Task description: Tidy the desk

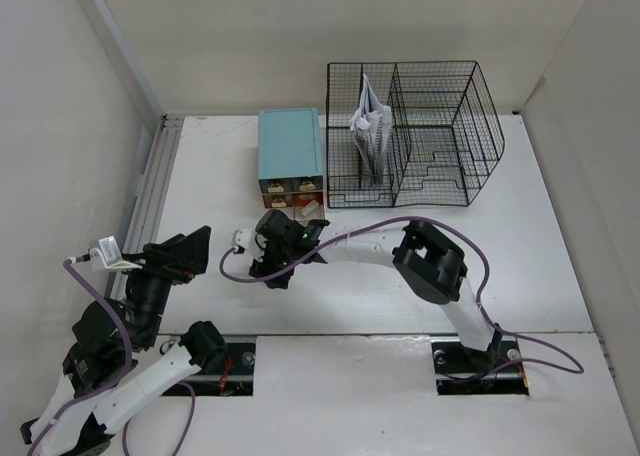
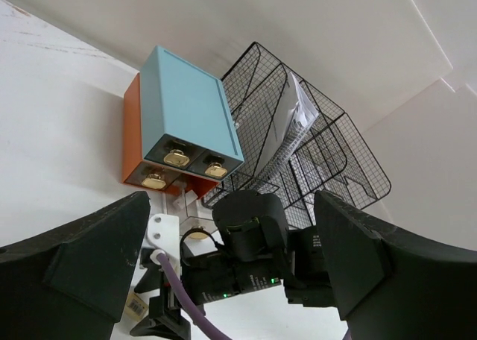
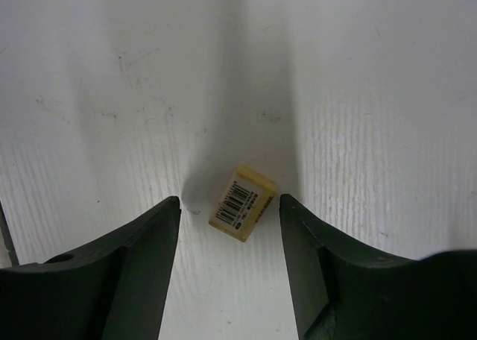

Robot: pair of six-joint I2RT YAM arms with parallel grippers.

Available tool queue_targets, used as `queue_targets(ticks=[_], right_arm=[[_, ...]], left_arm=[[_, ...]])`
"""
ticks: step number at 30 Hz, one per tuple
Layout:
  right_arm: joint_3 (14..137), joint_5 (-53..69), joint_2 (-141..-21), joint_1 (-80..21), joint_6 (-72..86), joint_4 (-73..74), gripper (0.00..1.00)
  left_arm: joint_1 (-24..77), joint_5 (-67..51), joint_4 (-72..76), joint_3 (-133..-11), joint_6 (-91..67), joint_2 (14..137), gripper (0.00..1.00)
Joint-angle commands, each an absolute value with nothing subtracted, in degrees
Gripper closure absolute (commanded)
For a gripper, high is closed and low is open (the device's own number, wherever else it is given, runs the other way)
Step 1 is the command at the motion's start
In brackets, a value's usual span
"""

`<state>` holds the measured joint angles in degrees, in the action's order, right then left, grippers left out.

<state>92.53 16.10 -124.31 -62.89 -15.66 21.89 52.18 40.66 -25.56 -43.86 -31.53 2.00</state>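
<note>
The right gripper (image 3: 229, 200) hangs over the desk (image 1: 520, 256), the large flat white tabletop, with its jaws spread and nothing pinched. A small pale-yellow block with a barcode label (image 3: 243, 203) lies flat on the desk between the two fingers, just near of the small teal-topped drawer box (image 1: 291, 154) and left of the desk's middle. The block sits askew and off-centre. Its corner is just beside one finger, and a clear gap shows on the other side.

If the jaws close from here, I judge the nearer finger would meet that corner first. It would then spin or skid the block across the smooth surface instead of trapping it. A descent that is too shallow could pinch only the top edge, and the block might pop free.

The left gripper (image 2: 231, 202) is held wide apart and empty near the left edge, looking toward the box. A sweep from it could cross the right arm.

From above, the right wrist hides the block entirely. Small pale items in front of the box's drawers are too small to name. I cannot tell whether a drawer is pulled out. The folded papers (image 1: 368, 126) in the black wire-mesh file rack (image 1: 440, 141) at the far edge are illegible.
</note>
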Motion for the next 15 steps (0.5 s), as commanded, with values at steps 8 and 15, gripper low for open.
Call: queue_targets(ticks=[8, 15], right_arm=[[94.1, 7.7, -124.7, -63.4, -9.9, 17.9, 0.41], [94.7, 9.6, -126.7, -63.4, -7.6, 19.3, 0.47]], left_arm=[[52.5, 41.0, -23.7, -43.8, -31.1, 1.1, 0.09], [52.5, 41.0, -23.7, -43.8, -31.1, 0.6, 0.09]])
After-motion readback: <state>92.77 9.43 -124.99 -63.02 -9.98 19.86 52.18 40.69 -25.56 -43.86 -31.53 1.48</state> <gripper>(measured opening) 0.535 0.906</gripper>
